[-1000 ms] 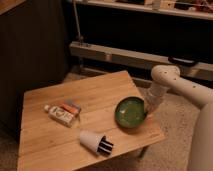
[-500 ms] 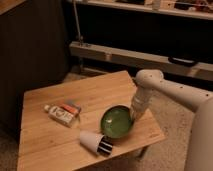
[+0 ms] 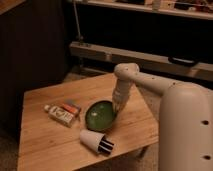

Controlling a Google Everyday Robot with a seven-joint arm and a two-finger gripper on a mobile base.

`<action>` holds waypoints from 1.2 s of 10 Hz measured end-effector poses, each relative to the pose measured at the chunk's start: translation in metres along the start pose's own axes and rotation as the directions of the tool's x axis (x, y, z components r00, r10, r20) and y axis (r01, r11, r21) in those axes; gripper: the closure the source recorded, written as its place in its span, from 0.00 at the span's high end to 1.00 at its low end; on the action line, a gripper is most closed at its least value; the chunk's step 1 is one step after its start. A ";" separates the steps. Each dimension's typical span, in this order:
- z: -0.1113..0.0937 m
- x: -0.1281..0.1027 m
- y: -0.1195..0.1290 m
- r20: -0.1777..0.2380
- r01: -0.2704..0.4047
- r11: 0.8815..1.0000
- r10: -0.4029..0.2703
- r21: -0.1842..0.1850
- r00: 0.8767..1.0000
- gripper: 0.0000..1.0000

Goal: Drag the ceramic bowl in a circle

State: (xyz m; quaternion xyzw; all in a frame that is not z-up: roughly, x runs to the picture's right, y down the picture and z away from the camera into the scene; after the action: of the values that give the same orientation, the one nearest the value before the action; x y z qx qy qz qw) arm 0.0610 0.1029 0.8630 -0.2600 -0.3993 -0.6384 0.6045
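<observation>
The ceramic bowl (image 3: pixel 100 115), round, glossy green with a darker rim, sits near the middle of the wooden table (image 3: pixel 50 147). My gripper (image 3: pixel 117 106) reaches down from the white arm (image 3: pixel 150 85) and meets the bowl's right rim. The bowl's lower edge lies very close to the white cup with a black end (image 3: pixel 96 141), which lies on its side toward the front.
A flat packet with orange and white markings (image 3: pixel 62 112) lies left of the bowl. The table's right edge and front right corner are close to the arm. A dark cabinet stands at the left, and a low shelf with a rail runs behind the table.
The bowl has slid leftward from the table's right side toward the middle, closer to the cup and packet. The arm swung left with it.
</observation>
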 end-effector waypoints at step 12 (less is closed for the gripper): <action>-0.059 0.075 0.135 -0.094 -0.268 0.963 0.263 -0.036 0.960 0.02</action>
State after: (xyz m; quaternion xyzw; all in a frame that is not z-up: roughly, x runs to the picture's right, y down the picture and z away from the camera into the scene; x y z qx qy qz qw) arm 0.1922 0.0188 0.9180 -0.2971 -0.3182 -0.5719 0.6953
